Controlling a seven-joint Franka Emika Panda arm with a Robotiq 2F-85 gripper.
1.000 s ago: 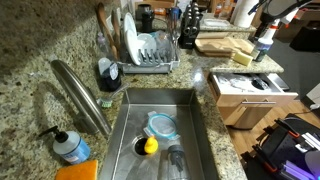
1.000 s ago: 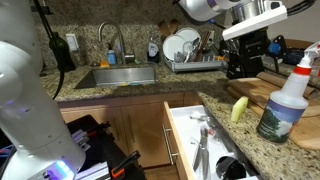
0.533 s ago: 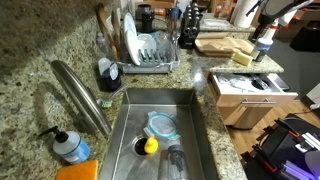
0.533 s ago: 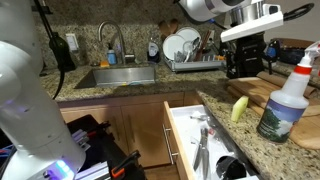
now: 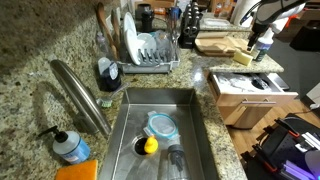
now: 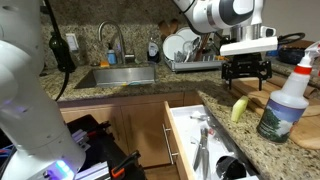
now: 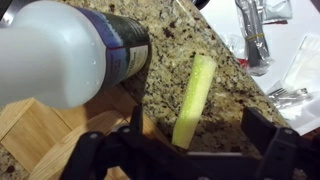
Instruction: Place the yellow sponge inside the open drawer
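In an exterior view, a white plastic spray bottle point(image 6: 285, 98) with a red trigger stands on the speckled granite counter point(image 6: 215, 100). The yellow oblong sponge point(image 6: 239, 108) lies just beside the bottle, on its sink side. A wooden cutting board point(image 6: 262, 92) lies behind the bottle, and the open white drawer point(image 6: 180, 125) of metal utensils juts out below and in front. The black two-finger gripper point(image 6: 247, 73) hangs above the sponge, apart from it, jaws spread and empty.

In an exterior view over the steel sink point(image 5: 130, 120), the bottle stands beyond the drawer with the sponge just beside it; the gripper is too small to judge.

In the wrist view, the bottle crowds one long side of the sponge, which lies between the spread fingers point(image 7: 135, 130), touching neither. The bottle's dark label has writing too blurred to read.
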